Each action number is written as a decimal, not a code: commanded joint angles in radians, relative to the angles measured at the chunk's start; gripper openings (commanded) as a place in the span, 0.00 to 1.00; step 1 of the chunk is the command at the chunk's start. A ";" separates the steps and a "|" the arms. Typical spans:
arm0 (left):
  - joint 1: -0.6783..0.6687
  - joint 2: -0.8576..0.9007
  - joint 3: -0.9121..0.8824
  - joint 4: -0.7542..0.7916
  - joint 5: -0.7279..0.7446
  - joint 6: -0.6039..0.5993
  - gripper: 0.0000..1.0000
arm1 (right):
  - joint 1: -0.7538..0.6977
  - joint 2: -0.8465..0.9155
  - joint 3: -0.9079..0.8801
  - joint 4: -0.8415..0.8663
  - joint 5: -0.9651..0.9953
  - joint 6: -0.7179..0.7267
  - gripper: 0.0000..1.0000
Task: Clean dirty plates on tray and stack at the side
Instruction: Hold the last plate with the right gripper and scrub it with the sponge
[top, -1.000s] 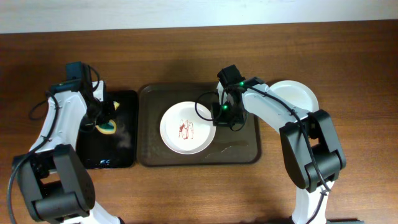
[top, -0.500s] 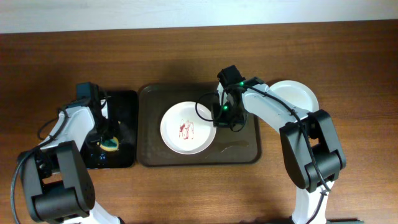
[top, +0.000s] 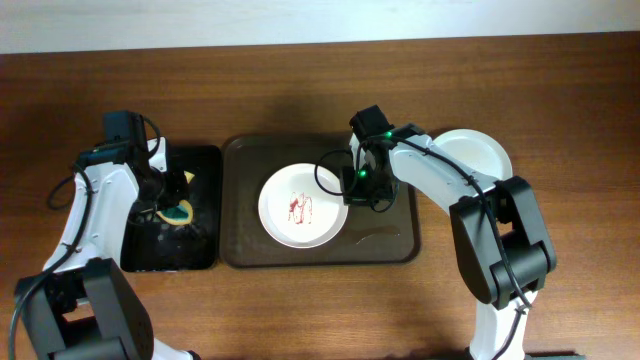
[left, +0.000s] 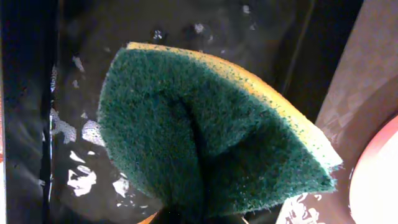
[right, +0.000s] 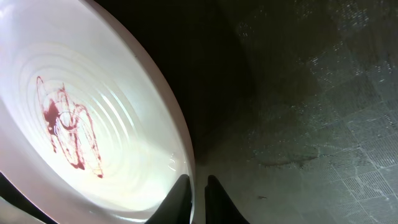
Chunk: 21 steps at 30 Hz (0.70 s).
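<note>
Right hand (right: 197, 190) pinches the flat-lying plate (top: 303, 205) at its rim; left hand (top: 172, 198) clamps sponge (left: 211, 130).

Your left arm (top: 92, 205) reaches from the near-left corner toward the far edge. The left gripper (top: 170, 195) points down, pinched on the sponge (left: 205, 137). Your right arm (top: 440, 172) bends from the near edge toward mid-table, and the right gripper (right: 198, 186) is narrowed to a slit, clamping the plate (right: 93, 124) by its rim.
</note>
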 joint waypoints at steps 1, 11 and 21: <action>0.001 -0.015 0.015 -0.002 0.033 -0.003 0.00 | 0.004 0.018 -0.003 -0.003 0.010 0.008 0.11; -0.416 0.000 0.004 0.171 0.298 -0.283 0.00 | 0.004 0.018 -0.003 0.000 0.010 0.008 0.04; -0.580 0.195 0.004 0.303 0.298 -0.643 0.00 | 0.004 0.018 -0.003 -0.001 0.010 0.008 0.04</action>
